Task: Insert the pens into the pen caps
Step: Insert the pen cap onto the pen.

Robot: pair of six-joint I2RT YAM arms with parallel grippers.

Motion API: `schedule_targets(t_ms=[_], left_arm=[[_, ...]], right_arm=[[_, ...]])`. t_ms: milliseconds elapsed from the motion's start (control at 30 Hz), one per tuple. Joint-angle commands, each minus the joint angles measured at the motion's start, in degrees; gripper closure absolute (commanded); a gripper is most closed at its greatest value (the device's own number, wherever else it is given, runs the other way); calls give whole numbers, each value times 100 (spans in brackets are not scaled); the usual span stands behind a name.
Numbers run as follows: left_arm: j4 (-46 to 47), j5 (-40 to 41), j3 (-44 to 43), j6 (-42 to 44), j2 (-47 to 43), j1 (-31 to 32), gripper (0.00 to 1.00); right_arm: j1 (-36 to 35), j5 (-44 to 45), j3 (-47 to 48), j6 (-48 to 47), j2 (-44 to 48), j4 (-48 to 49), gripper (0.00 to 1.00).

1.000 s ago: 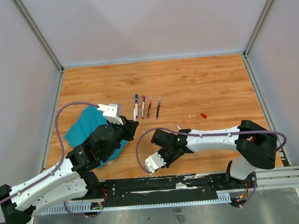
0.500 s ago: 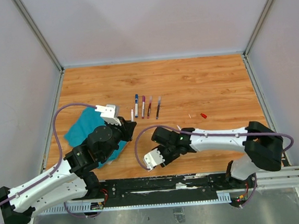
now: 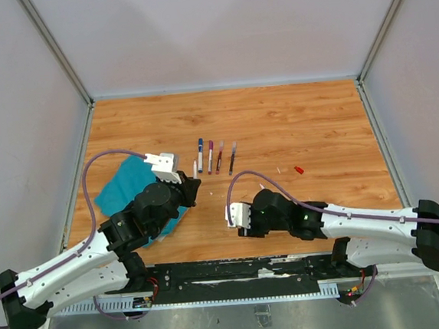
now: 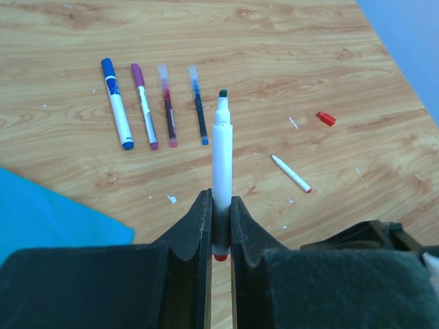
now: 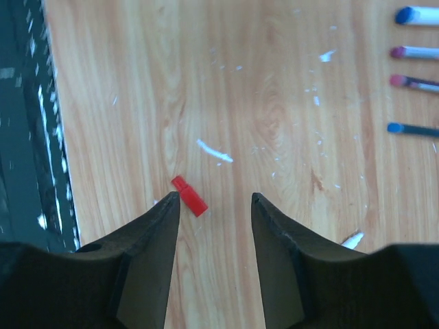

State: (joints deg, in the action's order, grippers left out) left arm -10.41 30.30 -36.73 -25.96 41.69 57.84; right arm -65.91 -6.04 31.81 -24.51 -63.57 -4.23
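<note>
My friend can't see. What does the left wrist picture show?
The left gripper holds a white pen, tip pointing away. Beyond it four pens lie in a row on the wooden table, with a red cap to the right.

The glossy wooden tabletop (image 3: pixel 315 117) is orange-brown with darker wavy grain, dotted with small white flecks (image 5: pixel 215 151). The crumpled cloth (image 3: pixel 121 182) is teal. The slim white-barrelled marker pen (image 4: pixel 221 157) has a dark green tip and a red end. The row of four thin lying pens (image 4: pixel 144 106) shows blue, magenta, pinkish and clear blue-tinted caps. The tiny stubby plastic cap (image 5: pixel 190 196) is bright red.
</note>
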Motion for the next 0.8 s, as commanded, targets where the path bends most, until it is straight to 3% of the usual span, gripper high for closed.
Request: schedule_targets(t_ms=[0,233,400,533,700,767], left_arm=[[170,46,-117,35,170,-35,100],[239,-69,-146,96,246,-102,99],[253,-174,-149,126,221,-146,100],[190,-156,-135,98,115,-142,99],[165,-155,-30,30,-78,-142,99],[134,-174,-35,29,-91,-142,99]], right_arm=[[-45,1082,44,2247,135,918,53],[-45,2938,859,4626,-319,-511,45],[-45,2862,940,5991,-330,-445,43],[-45,3468,912,7222,-196,-560,43],[-45,4235,1555,8852,-605,-2105,42],[-45,4257,1827,8991,-855,-2344,42]])
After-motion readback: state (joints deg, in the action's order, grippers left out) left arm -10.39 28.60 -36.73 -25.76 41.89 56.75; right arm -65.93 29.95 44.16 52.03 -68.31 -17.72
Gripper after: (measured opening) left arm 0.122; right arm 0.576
